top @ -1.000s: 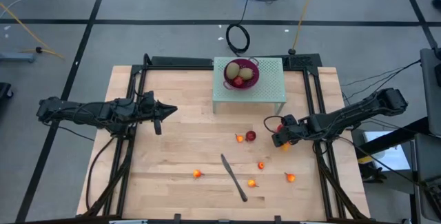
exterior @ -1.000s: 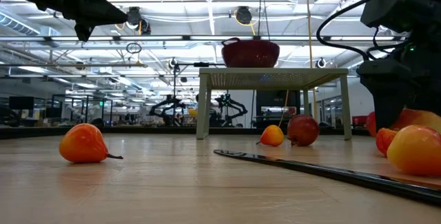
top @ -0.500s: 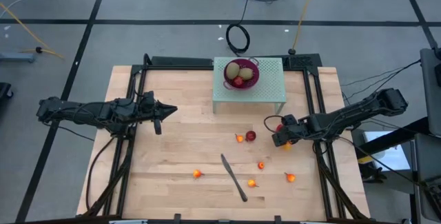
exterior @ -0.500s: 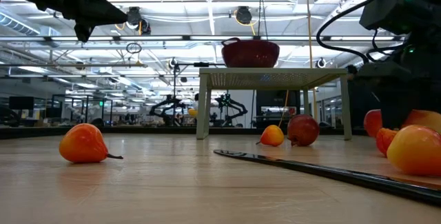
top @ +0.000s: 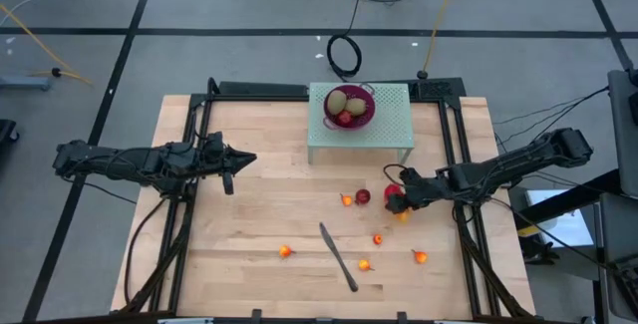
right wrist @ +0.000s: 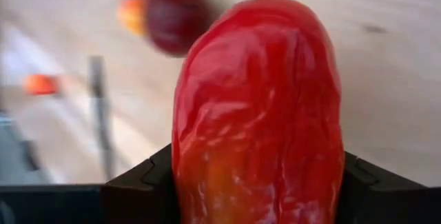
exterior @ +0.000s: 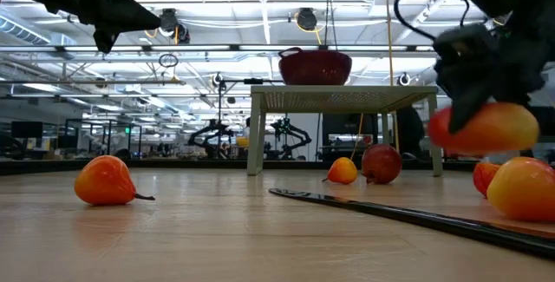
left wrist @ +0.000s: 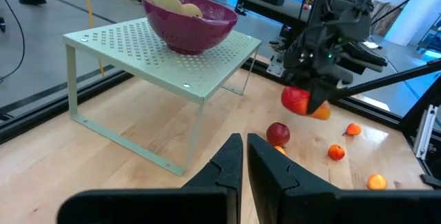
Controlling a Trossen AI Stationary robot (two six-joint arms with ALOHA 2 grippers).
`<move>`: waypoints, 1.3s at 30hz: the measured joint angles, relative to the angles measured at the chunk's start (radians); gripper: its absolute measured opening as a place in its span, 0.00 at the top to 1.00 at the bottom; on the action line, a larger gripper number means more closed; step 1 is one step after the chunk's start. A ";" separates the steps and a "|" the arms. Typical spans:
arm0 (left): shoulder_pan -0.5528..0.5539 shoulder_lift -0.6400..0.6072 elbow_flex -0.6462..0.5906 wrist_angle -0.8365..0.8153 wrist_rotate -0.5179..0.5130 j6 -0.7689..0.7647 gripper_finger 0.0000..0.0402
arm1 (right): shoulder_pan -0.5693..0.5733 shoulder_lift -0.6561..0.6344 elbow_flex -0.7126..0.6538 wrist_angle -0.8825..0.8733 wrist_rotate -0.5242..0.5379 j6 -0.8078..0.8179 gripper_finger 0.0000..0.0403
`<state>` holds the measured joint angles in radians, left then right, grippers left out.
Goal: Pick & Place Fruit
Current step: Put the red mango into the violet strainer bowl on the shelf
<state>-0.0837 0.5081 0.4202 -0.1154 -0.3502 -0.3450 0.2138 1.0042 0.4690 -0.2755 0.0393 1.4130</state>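
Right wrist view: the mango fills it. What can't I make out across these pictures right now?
- Right wrist view: mango hides the right gripper fingers' contact faces and the table beneath.
- Low view: the same gripper is motion-blurred; the fruit at the right edge is cut off.
- High view: the bowl contents overlap, so the count is unclear.
- Left wrist view: the left gripper waits, shut; the bowl's rim hides its lower contents.

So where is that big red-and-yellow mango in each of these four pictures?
High view: mango right of centre, in the right gripper, beside the dark red fruit.
Low view: mango at right, held off the table.
Left wrist view: mango upper right, under the right gripper.
Right wrist view: mango fills the centre.
Shared landmark: the purple bowl on the green stand, absent from the right wrist view.
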 joint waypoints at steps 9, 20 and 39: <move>0.000 0.000 0.000 0.000 0.000 0.001 0.95 | 0.000 -0.035 0.001 0.374 0.060 -0.087 0.47; 0.000 0.000 0.000 0.000 0.007 0.002 0.95 | -0.001 -0.035 0.002 0.778 0.278 -0.287 0.47; 0.000 0.000 0.000 -0.001 0.008 0.002 0.95 | -0.066 -0.035 0.109 0.944 0.458 -0.725 0.47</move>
<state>-0.0836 0.5079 0.4202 -0.1159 -0.3424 -0.3432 0.1481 0.9691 0.5778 0.6680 0.4969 0.6878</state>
